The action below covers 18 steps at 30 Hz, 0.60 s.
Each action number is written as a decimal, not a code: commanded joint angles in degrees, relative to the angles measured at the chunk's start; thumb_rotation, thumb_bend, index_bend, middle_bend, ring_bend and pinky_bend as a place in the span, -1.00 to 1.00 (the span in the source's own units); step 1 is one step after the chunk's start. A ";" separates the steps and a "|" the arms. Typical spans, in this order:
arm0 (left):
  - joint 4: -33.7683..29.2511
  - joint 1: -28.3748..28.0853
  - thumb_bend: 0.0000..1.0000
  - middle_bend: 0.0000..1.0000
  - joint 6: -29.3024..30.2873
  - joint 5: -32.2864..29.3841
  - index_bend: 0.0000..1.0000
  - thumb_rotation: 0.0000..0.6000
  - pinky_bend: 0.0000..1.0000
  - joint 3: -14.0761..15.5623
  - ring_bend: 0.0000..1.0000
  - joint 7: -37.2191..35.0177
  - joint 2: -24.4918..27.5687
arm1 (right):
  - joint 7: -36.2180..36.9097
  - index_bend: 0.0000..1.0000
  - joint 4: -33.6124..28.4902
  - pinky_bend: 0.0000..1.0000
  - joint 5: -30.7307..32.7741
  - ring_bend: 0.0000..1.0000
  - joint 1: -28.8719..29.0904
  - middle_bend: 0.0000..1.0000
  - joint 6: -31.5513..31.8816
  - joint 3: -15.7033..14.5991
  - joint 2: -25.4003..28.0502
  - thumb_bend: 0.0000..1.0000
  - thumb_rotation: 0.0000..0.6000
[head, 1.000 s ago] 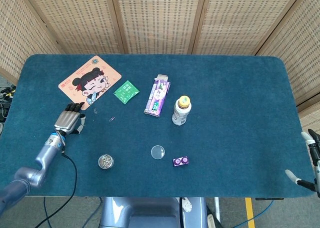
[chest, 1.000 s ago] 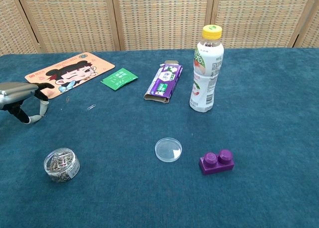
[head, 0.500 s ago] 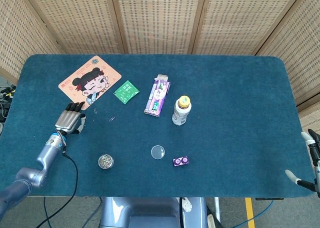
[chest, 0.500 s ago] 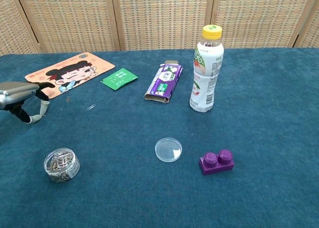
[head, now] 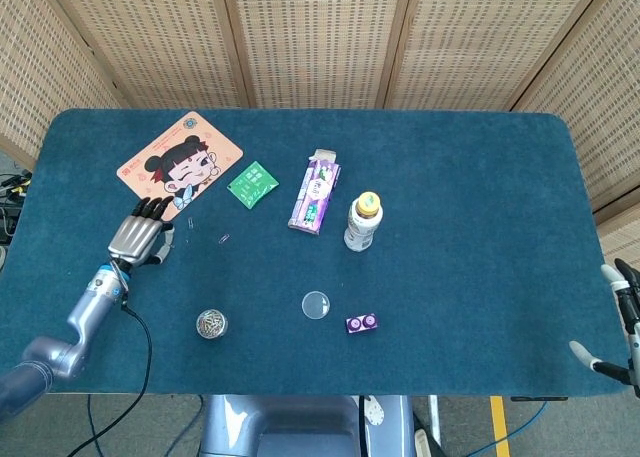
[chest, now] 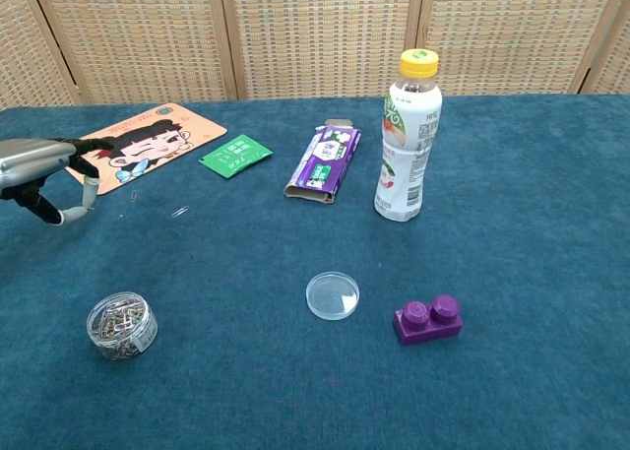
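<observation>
A: Since the earlier frame the left hand (head: 139,239) has moved a little up and forward, toward the cartoon mat (head: 181,165). In the chest view it (chest: 41,171) is now higher above the table (head: 470,197) than before.

B: Does it hold something?

A: No. Its fingers (chest: 87,188) are apart and bent downward, with nothing between them. The dark fingertips are just beside the near edge of the mat; I cannot tell if they touch it.

B: What lies nearest to it?

A: A blue paper clip (chest: 129,196) at the mat's edge, and a second paper clip (head: 224,239) on the cloth a little further right. The small jar of paper clips (head: 211,324) stands nearer to the robot, well apart from the hand.

B: And the right hand?

A: The right hand (head: 618,317) shows only at the right border of the head view, beyond the table edge. How its fingers are I cannot tell.

B: The other things?

A: A green sachet (head: 252,185), a purple box (head: 316,193), an upright bottle (head: 363,221), a clear round lid (head: 316,305) and a purple brick (head: 361,323) near the middle.
</observation>
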 commanded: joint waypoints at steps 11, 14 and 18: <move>-28.21 3.57 -0.14 -1.00 15.30 14.34 0.43 1.00 -1.00 8.15 -1.00 5.26 12.01 | 1.02 -0.93 0.12 -1.00 -0.66 -1.00 -0.46 -1.00 0.98 -0.19 0.35 -1.00 1.00; -31.59 4.12 -0.14 -1.00 15.06 15.15 0.43 1.00 -1.00 9.49 -1.00 7.18 12.99 | 1.61 -0.93 0.26 -1.00 -0.73 -1.00 -0.57 -1.00 1.23 -0.18 0.50 -1.00 1.00; -33.75 4.44 -0.14 -1.00 13.98 14.97 0.43 1.00 -1.00 10.20 -1.00 9.10 13.56 | 2.27 -0.93 0.39 -1.00 -0.89 -1.00 -0.69 -1.00 1.51 -0.20 0.69 -1.00 1.00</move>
